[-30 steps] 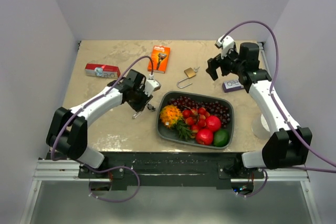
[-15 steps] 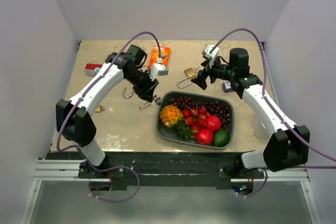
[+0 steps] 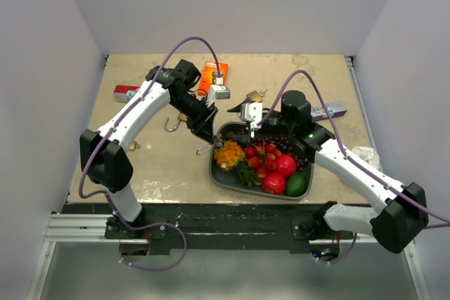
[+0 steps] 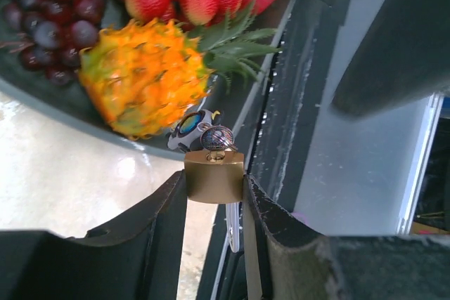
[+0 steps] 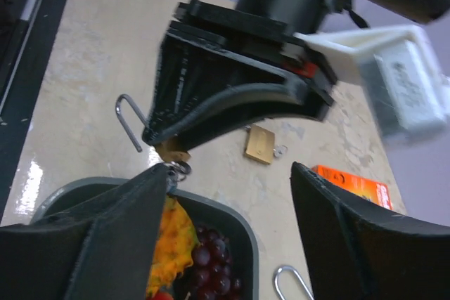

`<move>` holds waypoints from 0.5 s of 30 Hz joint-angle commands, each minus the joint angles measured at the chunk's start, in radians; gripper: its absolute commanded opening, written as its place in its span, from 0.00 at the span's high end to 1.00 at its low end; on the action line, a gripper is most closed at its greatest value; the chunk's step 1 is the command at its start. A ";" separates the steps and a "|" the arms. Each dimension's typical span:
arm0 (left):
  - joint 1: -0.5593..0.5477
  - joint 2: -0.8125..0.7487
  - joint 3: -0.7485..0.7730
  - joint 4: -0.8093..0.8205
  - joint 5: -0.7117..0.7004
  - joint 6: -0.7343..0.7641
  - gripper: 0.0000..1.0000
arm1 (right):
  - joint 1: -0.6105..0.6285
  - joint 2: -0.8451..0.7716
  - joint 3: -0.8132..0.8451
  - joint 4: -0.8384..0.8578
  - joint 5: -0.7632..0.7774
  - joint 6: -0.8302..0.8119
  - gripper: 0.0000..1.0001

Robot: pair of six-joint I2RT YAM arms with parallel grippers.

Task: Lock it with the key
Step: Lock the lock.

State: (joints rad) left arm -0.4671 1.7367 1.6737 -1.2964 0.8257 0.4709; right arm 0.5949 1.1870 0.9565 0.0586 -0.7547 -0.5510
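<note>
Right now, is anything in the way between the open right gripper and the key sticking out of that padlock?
Nothing visible does. The left gripper clamps the brass padlock with its key pointing outward by the fruit tray. The right gripper is open right beside it, with only open air between.

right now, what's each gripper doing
left gripper: closed on the padlock
right gripper: open, holding nothing
</note>
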 commanded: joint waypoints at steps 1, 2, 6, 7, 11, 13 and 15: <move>-0.010 -0.026 0.008 -0.021 0.108 -0.023 1.00 | 0.075 0.023 -0.006 0.053 -0.024 -0.147 0.32; -0.010 -0.029 0.004 -0.021 0.116 -0.023 1.00 | 0.083 0.026 -0.004 0.053 -0.026 -0.173 0.35; -0.011 -0.039 -0.012 -0.021 0.136 -0.023 1.00 | 0.097 0.059 0.022 0.006 -0.058 -0.260 0.44; -0.011 -0.039 -0.014 -0.021 0.136 -0.025 1.00 | 0.098 0.065 0.030 -0.009 -0.066 -0.276 0.46; -0.011 -0.040 -0.011 -0.021 0.144 -0.025 1.00 | 0.100 0.086 0.050 -0.055 -0.097 -0.351 0.48; -0.011 -0.043 -0.011 -0.021 0.148 -0.028 1.00 | 0.102 0.095 0.060 -0.108 -0.116 -0.374 0.49; -0.011 -0.042 -0.011 -0.021 0.153 -0.028 1.00 | 0.106 0.109 0.074 -0.149 -0.124 -0.409 0.49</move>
State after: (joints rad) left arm -0.4740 1.7359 1.6573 -1.3052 0.9127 0.4629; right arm 0.6899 1.2865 0.9672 -0.0158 -0.8173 -0.8539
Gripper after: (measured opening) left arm 0.380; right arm 0.515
